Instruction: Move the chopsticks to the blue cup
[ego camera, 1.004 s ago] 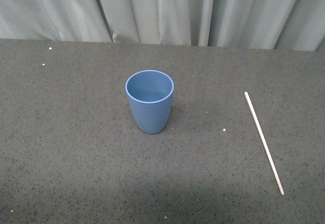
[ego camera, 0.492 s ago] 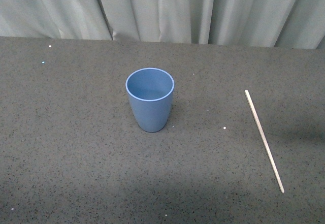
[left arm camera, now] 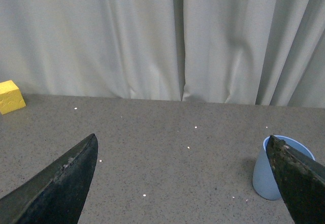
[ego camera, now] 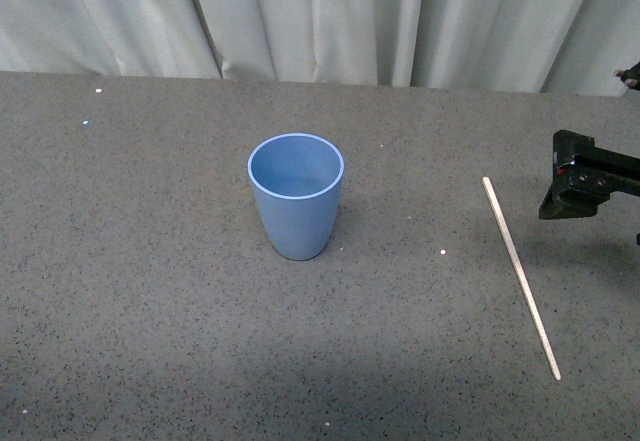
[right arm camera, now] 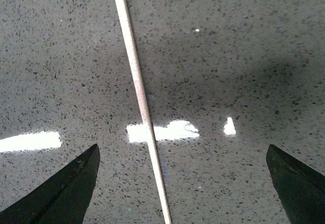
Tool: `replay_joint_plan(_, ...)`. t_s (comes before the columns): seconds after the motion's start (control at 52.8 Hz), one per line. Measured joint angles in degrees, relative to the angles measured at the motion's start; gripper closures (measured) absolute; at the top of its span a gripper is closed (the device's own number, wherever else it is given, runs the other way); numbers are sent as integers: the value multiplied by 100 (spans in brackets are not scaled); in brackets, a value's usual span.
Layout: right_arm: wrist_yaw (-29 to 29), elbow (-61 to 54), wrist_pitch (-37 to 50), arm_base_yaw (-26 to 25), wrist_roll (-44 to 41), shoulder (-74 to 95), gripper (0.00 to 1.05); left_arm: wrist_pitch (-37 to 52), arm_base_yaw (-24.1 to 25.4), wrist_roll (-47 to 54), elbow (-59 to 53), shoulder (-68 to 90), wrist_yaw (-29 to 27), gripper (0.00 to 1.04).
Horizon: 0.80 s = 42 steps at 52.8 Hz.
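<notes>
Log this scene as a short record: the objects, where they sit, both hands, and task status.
cup: light-blue plastic tumbler, upright, empty, mid-table
stick: thin pale cream chopstick, flat on dark speckled table, right of the tumbler, apart
right hand: open, raised over the chopstick, not gripping
left hand: open, empty
other: yellow block by grey curtain
task status: chopstick not yet in tumbler

Soft, even light, sharp focus; white glare patches on the table (right arm camera: 172,131) in the right wrist view
</notes>
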Motion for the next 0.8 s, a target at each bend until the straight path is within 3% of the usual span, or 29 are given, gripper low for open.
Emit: replay_joint_plan(0.795,426,1165,-376,479,-535,1436,9,0,0,0,0,0,0,7)
